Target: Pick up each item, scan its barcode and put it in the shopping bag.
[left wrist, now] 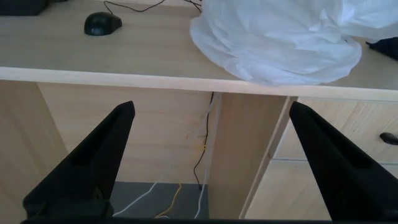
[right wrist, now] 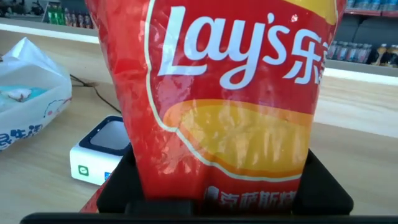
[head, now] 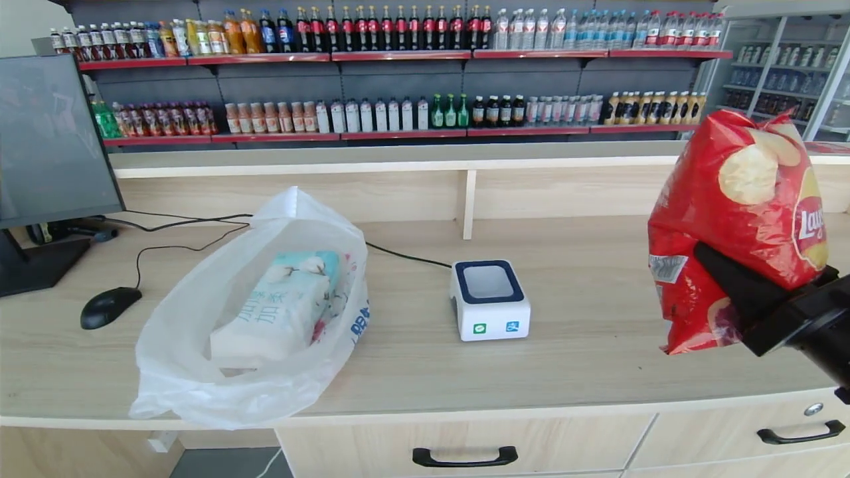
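My right gripper (head: 747,282) is shut on a red bag of crisps (head: 737,219), held upright in the air above the counter's right end; the same crisps bag (right wrist: 230,99) stands between its fingers (right wrist: 115,186) in the right wrist view. A white barcode scanner (head: 489,300) with a dark blue frame sits mid-counter, left of the crisps; the scanner (right wrist: 99,152) lies low beside the bag. A white plastic shopping bag (head: 259,312) lies on the counter's left with a pack of tissues (head: 282,305) inside. My left gripper (left wrist: 211,162) hangs open in front of the counter edge, near the shopping bag (left wrist: 280,37).
A black mouse (head: 109,307) and a monitor (head: 53,153) with cables occupy the counter's far left. Drawers with black handles (head: 465,457) run under the counter (head: 597,345). Shelves of drink bottles (head: 398,66) line the back wall behind a raised ledge.
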